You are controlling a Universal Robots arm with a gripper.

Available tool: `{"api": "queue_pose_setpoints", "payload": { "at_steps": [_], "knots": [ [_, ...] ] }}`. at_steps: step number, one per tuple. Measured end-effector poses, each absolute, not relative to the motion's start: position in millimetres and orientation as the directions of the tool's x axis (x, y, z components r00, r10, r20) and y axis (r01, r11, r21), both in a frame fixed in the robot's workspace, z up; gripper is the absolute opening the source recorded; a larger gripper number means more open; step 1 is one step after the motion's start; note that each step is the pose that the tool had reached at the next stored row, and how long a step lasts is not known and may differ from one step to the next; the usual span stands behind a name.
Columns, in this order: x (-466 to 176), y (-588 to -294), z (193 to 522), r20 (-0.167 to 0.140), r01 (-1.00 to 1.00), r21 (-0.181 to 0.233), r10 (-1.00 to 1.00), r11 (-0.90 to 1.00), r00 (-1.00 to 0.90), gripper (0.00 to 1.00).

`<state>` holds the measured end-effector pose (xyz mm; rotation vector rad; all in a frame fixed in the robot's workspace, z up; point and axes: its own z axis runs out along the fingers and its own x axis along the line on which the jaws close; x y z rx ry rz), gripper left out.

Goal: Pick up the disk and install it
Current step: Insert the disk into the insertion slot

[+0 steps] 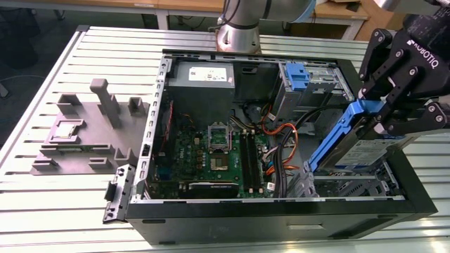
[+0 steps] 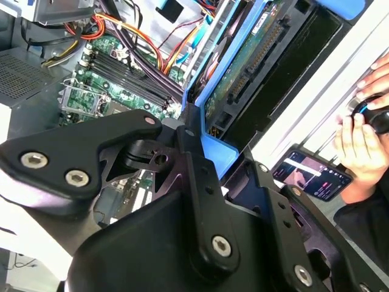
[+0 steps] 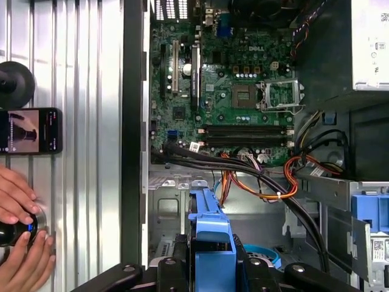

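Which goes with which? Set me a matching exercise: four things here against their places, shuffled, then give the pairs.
1. disk
2. motherboard
3. phone
4. grey fixture

A. on the table, at the exterior view's left of the computer case
B. on the table by a person's hand
C. flat inside the case
D. clamped in the gripper, tilted above the case

Pairs: 1-D, 2-C, 3-B, 4-A.
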<state>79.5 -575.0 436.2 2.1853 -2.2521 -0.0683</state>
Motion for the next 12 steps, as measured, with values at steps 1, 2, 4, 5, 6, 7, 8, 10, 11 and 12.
{"api": "queue_pose_setpoints", "payload": {
  "at_steps": [1,2,4,5,6,7,8,10,11,12],
  "knots": [
    [79.5,-575.0,435.8,-0.028,-0.999,0.033,-0.999,0.030,-0.031,0.36],
    [79.5,-575.1,435.2,-0.028,-0.999,0.033,-0.999,0.030,-0.031,0.36],
    [79.5,-575.1,433.9,-0.028,-0.999,0.033,-0.999,0.030,-0.031,0.36],
    [79.5,-575.1,432.9,-0.029,-0.999,0.033,-0.999,0.030,-0.031,0.36],
    [79.5,-575.1,432.1,-0.029,-0.999,0.033,-0.999,0.030,-0.031,0.36],
    [79.5,-575.1,431.3,-0.029,-0.999,0.033,-0.999,0.030,-0.031,0.36],
    [79.5,-575.1,430.5,-0.029,-0.999,0.033,-0.999,0.030,-0.031,0.36],
    [79.5,-575.2,428.8,-0.030,-0.999,0.033,-0.999,0.031,-0.032,0.36],
    [79.5,-575.2,427.7,-0.030,-0.999,0.033,-0.999,0.031,-0.032,0.36],
    [79.5,-575.3,426.8,-0.030,-0.999,0.033,-0.999,0.031,-0.032,0.36]
  ]
}}
